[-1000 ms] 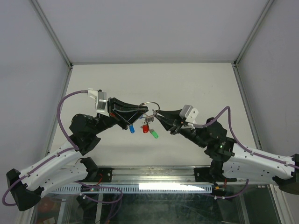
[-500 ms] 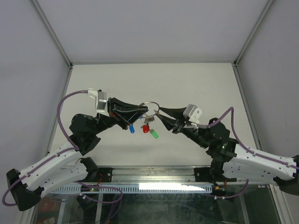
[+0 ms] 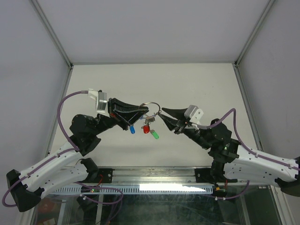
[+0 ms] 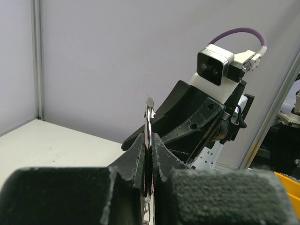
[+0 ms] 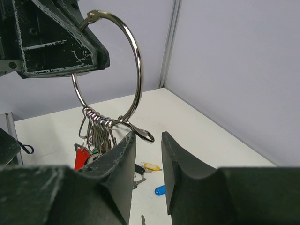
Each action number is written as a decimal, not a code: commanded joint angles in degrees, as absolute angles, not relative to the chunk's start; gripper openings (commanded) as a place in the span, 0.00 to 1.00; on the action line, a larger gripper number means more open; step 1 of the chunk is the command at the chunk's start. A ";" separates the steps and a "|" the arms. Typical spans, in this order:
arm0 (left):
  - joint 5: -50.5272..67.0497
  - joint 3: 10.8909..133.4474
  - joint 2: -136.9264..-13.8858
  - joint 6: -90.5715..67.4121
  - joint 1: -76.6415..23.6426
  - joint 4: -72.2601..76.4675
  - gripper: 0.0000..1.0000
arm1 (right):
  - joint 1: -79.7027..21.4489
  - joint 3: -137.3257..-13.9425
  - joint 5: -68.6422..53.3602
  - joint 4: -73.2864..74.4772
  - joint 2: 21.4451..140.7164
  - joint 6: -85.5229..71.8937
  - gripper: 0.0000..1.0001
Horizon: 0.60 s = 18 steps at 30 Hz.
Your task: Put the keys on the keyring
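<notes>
The keyring (image 3: 151, 108) hangs in the air over the counter (image 3: 197, 84), pinched edge-on in the left claw (image 3: 143, 111), whose jaws are clamped tight on the wire near the top of the loop. The right claw (image 3: 161, 115) faces it with its jaws apart and nothing between them, just beside the keyring's loose hook (image 5: 144, 136).

That wire looks thin, hard and springy. I'd guess it is light but slick, apt to twist in a grip unless held flat across the pads. The keys (image 5: 96, 136) bunched at the bottom will swing and pull the loop low. A key should be taken by its plastic cap, leaving the hole end free to meet the hook.

A red key (image 3: 146, 129) and a green key (image 3: 154, 134) dangle from the bunch. A yellow key (image 5: 149, 166) and a blue key (image 5: 160, 190) lie on the counter below, seen from the right wrist.

From above the yellow one is hidden, and I cannot tell whether the blue cap there hangs or lies. Whether the hook touches the right claw's finger (image 5: 123, 154) is unclear. The left wrist view shows the keyring only as a sliver.
</notes>
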<state>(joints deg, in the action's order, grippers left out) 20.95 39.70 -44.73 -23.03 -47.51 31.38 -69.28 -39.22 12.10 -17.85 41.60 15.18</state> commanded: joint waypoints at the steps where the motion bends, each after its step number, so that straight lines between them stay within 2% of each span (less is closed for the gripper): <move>1: 19.60 40.63 -44.05 -22.85 -46.96 34.58 0.00 | -69.69 -40.86 13.64 -19.49 40.70 15.89 0.31; 18: 19.84 40.82 -44.82 -23.11 -46.93 35.16 0.00 | -69.74 -41.67 10.78 -24.13 44.53 14.81 0.31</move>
